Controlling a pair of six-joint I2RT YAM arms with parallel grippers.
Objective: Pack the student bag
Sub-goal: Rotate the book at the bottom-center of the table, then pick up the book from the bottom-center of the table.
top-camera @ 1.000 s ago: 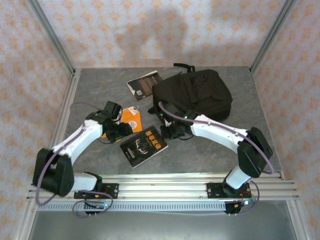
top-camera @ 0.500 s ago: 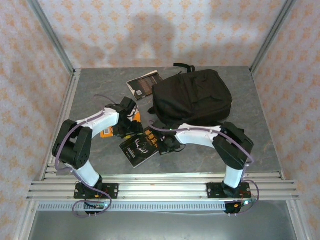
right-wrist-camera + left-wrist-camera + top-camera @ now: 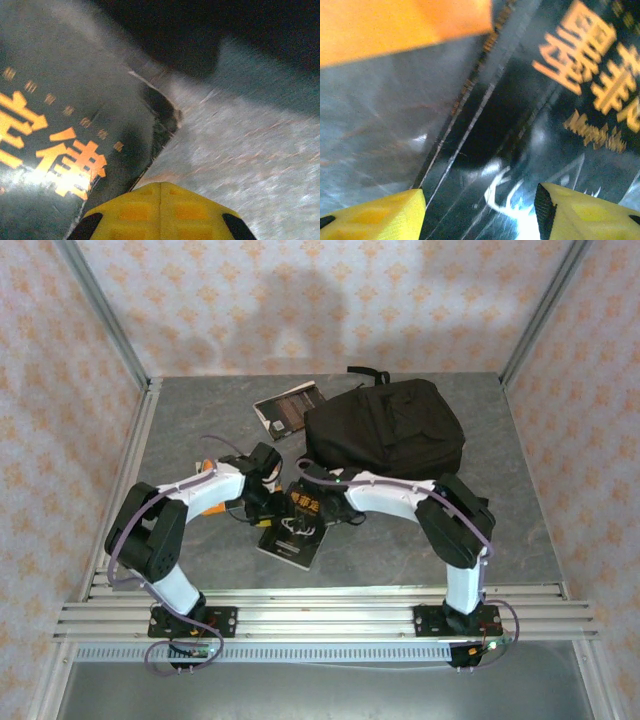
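Black book [image 3: 293, 523]: lies near the middle of the table [image 3: 200, 430], between both arms; it looks like your next item.
Left gripper [image 3: 480, 200]: about half open, holding nothing, astride the book's left edge; lower squarely before you close.
Right gripper [image 3: 160, 200]: fingers pressed together, empty, at the book's right corner; steady the book, don't shove.
Orange book [image 3: 395, 25]: just left; keep clear of it.
Backpack [image 3: 385, 435]: far right; you cannot tell whether its mouth is open.
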